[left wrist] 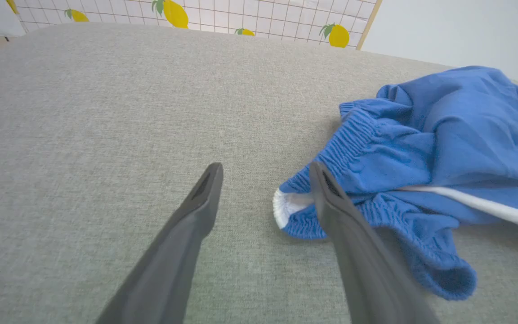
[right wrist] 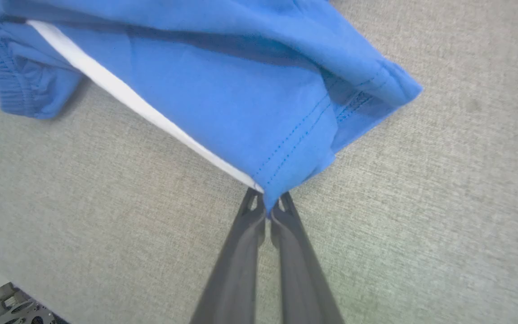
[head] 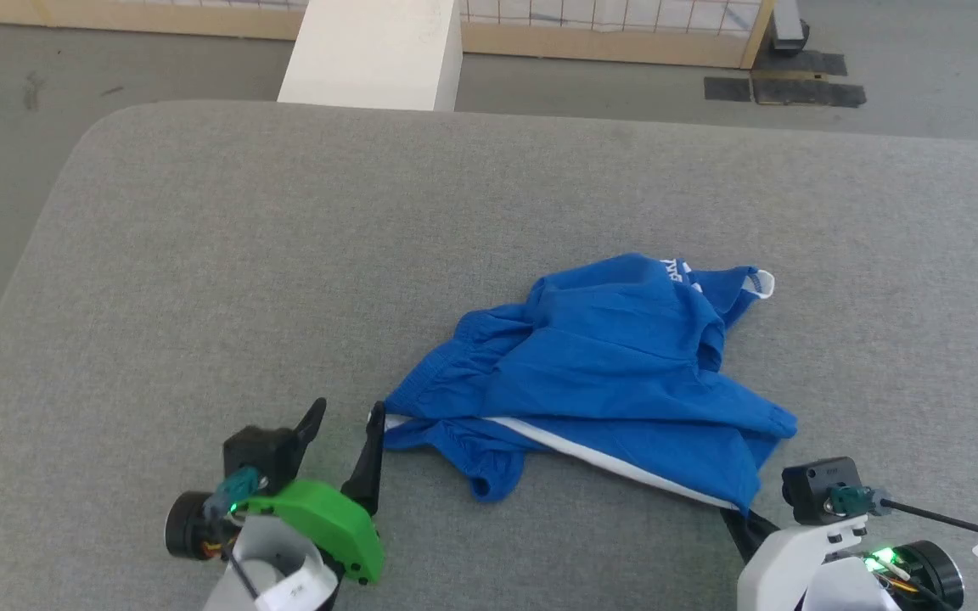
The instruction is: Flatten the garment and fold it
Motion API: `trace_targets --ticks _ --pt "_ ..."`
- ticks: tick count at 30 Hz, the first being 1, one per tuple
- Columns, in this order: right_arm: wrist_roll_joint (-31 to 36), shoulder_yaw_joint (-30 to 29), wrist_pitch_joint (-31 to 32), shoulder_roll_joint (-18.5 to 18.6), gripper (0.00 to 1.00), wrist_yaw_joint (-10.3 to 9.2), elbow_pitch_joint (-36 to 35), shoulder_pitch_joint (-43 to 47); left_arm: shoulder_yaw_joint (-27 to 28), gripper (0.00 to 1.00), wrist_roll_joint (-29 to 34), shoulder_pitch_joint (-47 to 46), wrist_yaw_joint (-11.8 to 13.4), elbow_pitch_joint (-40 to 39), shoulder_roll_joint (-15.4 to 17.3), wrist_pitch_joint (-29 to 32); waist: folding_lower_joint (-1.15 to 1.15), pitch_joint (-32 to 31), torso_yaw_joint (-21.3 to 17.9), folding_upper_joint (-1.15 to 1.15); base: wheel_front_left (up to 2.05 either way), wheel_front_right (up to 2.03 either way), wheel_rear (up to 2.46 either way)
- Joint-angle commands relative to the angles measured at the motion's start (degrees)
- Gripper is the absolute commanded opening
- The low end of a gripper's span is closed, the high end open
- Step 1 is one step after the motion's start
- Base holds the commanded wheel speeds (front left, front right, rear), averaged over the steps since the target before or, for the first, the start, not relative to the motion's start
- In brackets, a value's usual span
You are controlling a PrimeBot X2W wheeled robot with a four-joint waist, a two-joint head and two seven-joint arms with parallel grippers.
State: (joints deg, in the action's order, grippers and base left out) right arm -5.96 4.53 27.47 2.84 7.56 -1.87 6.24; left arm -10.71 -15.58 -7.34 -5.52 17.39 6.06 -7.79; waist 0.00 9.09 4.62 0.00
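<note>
Right gripper pinches the garment at its hem corner; left gripper low, jaws apart beside waistband.

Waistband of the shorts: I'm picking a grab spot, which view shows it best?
Left wrist view: the waistband lies close up, gathers sharp. Head view shows it small and crumpled; right wrist view catches a ribbed piece at its upper left.

Grey fabric table, lemon-patterned screen
</note>
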Motion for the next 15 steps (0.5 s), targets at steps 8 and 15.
trace_targets --ticks 8,15 --pt "-1.1 0.1 -0.4 0.0 0.00 -0.08 -0.7 1.3 -4.9 1.00 0.2 -5.2 -1.4 3.6 3.7 14.0 0.00 -0.5 -1.7 0.00 0.00 0.00 0.00" --pt "-1.3 0.6 -0.7 0.0 0.00 -0.08 -1.0 0.9 -7.1 1.00 -0.3 -8.0 -1.6 4.5 5.9 21.7 0.00 0.7 -2.7 0.00 0.00 0.00 0.00"
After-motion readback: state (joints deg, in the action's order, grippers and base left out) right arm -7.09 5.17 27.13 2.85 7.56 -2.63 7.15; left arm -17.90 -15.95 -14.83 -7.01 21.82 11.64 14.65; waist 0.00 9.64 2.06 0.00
